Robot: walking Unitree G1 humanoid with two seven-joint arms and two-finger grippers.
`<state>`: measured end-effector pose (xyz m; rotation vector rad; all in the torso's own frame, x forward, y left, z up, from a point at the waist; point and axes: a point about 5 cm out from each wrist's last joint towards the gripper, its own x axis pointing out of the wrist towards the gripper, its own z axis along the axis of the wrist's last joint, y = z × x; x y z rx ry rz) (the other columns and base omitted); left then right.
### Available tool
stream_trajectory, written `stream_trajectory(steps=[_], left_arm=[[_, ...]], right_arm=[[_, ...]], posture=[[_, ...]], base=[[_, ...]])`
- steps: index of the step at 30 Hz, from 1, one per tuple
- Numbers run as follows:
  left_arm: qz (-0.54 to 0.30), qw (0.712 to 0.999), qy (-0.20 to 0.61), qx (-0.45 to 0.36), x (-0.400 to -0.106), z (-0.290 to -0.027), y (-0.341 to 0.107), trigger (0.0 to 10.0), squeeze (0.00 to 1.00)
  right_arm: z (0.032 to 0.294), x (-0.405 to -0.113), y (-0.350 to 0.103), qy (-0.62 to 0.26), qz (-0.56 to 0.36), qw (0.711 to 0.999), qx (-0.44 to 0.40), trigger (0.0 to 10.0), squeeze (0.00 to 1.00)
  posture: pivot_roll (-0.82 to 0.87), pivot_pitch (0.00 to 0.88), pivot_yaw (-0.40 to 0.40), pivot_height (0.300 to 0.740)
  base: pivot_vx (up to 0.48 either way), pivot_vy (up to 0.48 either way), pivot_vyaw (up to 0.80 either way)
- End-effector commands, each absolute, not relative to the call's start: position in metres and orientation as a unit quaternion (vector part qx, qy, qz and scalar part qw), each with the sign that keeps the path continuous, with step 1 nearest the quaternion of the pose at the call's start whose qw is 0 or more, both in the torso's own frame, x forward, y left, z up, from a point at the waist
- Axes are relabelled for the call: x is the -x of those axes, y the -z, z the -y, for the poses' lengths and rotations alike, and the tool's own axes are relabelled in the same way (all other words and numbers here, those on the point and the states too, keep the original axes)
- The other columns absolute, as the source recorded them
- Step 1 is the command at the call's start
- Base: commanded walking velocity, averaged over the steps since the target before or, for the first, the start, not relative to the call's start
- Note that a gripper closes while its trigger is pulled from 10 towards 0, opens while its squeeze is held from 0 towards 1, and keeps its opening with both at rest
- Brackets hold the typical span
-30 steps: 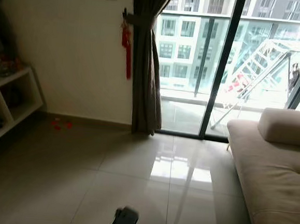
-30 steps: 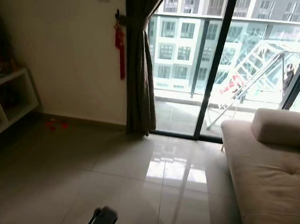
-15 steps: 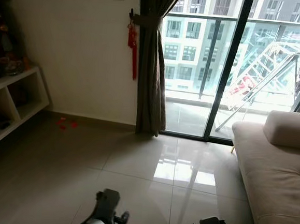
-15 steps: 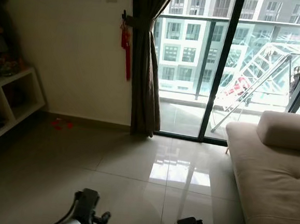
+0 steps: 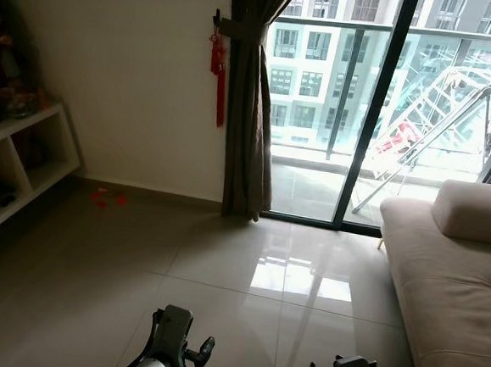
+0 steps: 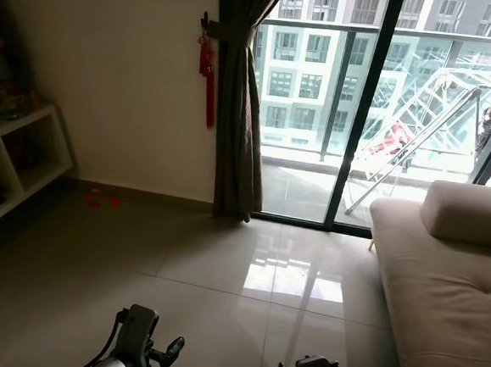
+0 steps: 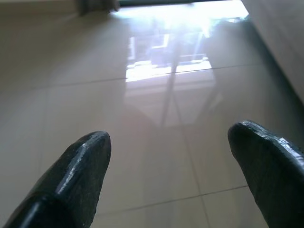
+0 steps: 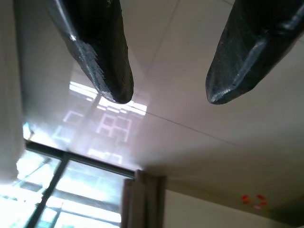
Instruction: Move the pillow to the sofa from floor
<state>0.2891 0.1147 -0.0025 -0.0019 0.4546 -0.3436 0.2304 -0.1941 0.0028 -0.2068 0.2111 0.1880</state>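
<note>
A beige sofa (image 5: pixel 454 293) runs along the right side, with a rounded beige armrest at its far end by the window. Low in the eye views, the ends of both arms hang over bare glossy floor tiles (image 5: pixel 243 319). My left gripper (image 7: pixel 168 142) is open above the tiles, its black fingers (image 7: pixel 80 166) wide apart with nothing between them. My right gripper (image 8: pixel 166 95) is open too, also with nothing in it, and points over the floor toward the curtain.
A white low shelf unit (image 5: pixel 17 166) stands along the left wall. A dark curtain (image 5: pixel 250 107) with a red tassel (image 5: pixel 221 84) hangs beside the glass balcony door (image 5: pixel 379 109). Small red bits (image 5: pixel 108 196) lie on the floor by the wall.
The camera has shifted a little, so the room sits slightly differently in frame. Both arm ends have come up further into the bottom of the eye views.
</note>
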Motion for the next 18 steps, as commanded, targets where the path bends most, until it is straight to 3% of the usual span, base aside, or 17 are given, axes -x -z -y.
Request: stream_trajectory(steps=[1, 2, 16, 18], left_arm=[[-0.214, 0.960, 0.179, -0.006, -0.289, -0.113, 0.001, 10.0, 0.79], [-0.212, 0.960, 0.181, -0.008, -0.290, -0.112, 0.000, 10.0, 0.00], [-0.190, 0.962, 0.194, 0.001, -0.297, -0.107, -0.009, 10.0, 0.00], [-0.184, 0.962, 0.202, -0.006, -0.297, -0.105, -0.010, 10.0, 0.00]], right_arm=[[0.197, -0.225, 0.002, -0.083, -0.119, 0.984, 0.101, 10.0, 0.00], [0.198, -0.223, 0.004, -0.080, -0.122, 0.984, 0.097, 10.0, 0.00], [0.193, -0.221, 0.001, -0.085, -0.121, 0.986, 0.081, 10.0, 0.00], [0.193, -0.220, 0.002, -0.089, -0.123, 0.985, 0.083, 10.0, 0.00]], posture=[[-0.08, 0.000, 0.038, 0.740], [-0.08, 0.000, 0.040, 0.740], [-0.10, 0.000, 0.044, 0.740], [-0.10, 0.000, 0.039, 0.740]], base=[[0.000, 0.000, -0.73], [0.000, 0.000, -0.73], [0.000, 0.000, -0.73], [0.000, -0.362, -0.73]])
